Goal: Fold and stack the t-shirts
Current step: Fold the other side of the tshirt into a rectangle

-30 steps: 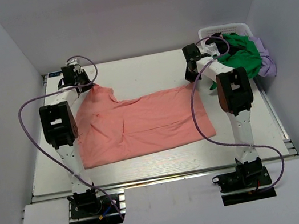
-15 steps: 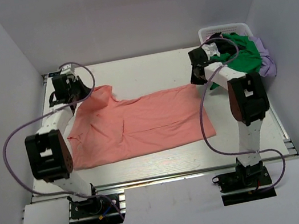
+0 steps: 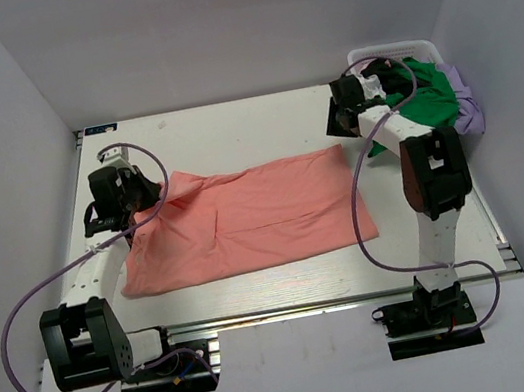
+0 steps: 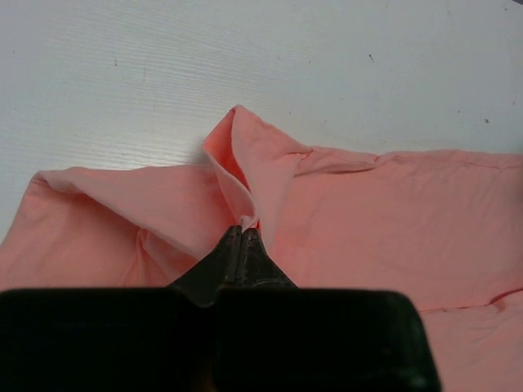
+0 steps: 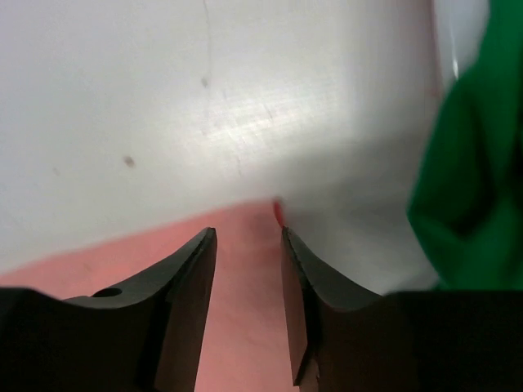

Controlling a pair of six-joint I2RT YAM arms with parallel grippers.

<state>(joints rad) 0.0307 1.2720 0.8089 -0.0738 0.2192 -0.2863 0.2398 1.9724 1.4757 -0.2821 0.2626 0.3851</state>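
Note:
The salmon-pink t-shirt (image 3: pixel 266 218) lies spread across the middle of the table. My left gripper (image 3: pixel 153 200) is shut on a pinched fold (image 4: pixel 242 175) of its far-left part, which stands up as a ridge above the fingertips. My right gripper (image 5: pixel 247 237) is open just over the shirt's far-right corner (image 3: pixel 337 149). Pink cloth lies flat under the gap between the fingers, and nothing is gripped there. A bright green t-shirt (image 3: pixel 424 96), a lilac one (image 3: pixel 468 111) and a dark one (image 3: pixel 376 67) spill out of the basket.
The white lattice basket (image 3: pixel 399 51) stands at the far right corner, close to my right gripper (image 3: pixel 336 128). Green cloth (image 5: pixel 470 188) hangs right beside the right fingers. Grey walls close in the table on three sides. Purple cables loop off both arms.
My left gripper drew the shirt's far-left part toward the near side, bunching it. The right gripper opened and released the far-right corner, which now lies flat.

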